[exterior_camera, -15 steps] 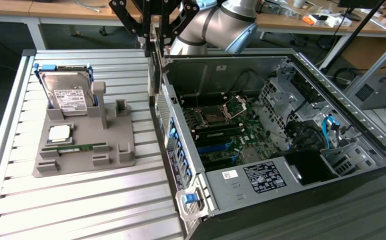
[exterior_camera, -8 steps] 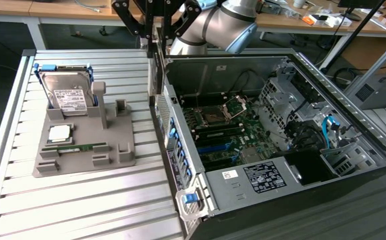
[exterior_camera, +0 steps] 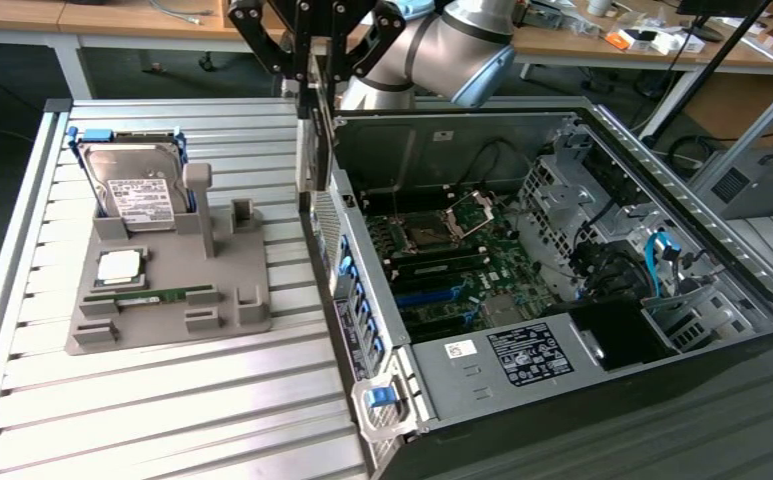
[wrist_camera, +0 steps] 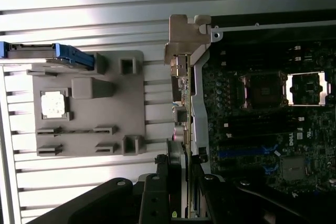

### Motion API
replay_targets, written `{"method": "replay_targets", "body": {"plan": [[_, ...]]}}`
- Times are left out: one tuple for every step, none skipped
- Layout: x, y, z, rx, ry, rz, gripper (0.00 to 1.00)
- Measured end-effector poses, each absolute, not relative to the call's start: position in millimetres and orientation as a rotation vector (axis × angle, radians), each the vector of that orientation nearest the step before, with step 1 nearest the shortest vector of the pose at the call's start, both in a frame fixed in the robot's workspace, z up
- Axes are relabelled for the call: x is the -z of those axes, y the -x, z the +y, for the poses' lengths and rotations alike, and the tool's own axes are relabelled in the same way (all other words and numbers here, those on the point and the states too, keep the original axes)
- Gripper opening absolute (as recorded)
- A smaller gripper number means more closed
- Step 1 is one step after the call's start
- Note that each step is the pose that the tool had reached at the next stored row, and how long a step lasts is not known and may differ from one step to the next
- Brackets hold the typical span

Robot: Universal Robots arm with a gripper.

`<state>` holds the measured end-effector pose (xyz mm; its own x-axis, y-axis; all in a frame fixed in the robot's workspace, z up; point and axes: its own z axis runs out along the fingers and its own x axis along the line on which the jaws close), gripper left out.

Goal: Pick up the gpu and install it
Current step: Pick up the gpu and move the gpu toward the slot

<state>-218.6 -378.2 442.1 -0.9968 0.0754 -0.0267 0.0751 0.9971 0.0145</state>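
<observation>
The ribbed aluminium table [exterior_camera: 159,400] carried the open steel computer case [exterior_camera: 426,140], with its green motherboard [exterior_camera: 453,260] exposed. A matte grey fixture tray [exterior_camera: 246,290] sat beside the case. In the exterior view the gpu [exterior_camera: 313,150] hung as a thin upright sliver at the case's wall. The wrist view revealed its silver bracket [wrist_camera: 184,30]. The gripper [wrist_camera: 186,163] was partly closed, clamping the card.
</observation>
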Motion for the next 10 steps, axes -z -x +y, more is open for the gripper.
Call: {"method": "replay_targets", "body": {"plan": [[-441.7,218.4,-378.2,-0.021,-0.117,3.112,0.27],[-441.5,218.2,-378.2,-0.021,-0.117,3.112,0.27],[-441.2,218.0,-378.2,-0.021,-0.117,3.112,0.27],[-440.9,217.8,-378.2,-0.021,-0.117,3.112,0.27],[-440.7,217.6,-378.2,-0.021,-0.117,3.112,0.27],[-440.4,217.5,-378.2,-0.02,-0.117,3.112,0.27],[-440.2,217.3,-378.2,-0.02,-0.117,3.112,0.27],[-439.9,217.1,-378.2,-0.02,-0.117,3.112,0.27],[-439.6,216.9,-378.2,-0.02,-0.117,3.112,0.27],[-439.3,216.8,-378.2,-0.02,-0.117,3.112,0.27]]}}
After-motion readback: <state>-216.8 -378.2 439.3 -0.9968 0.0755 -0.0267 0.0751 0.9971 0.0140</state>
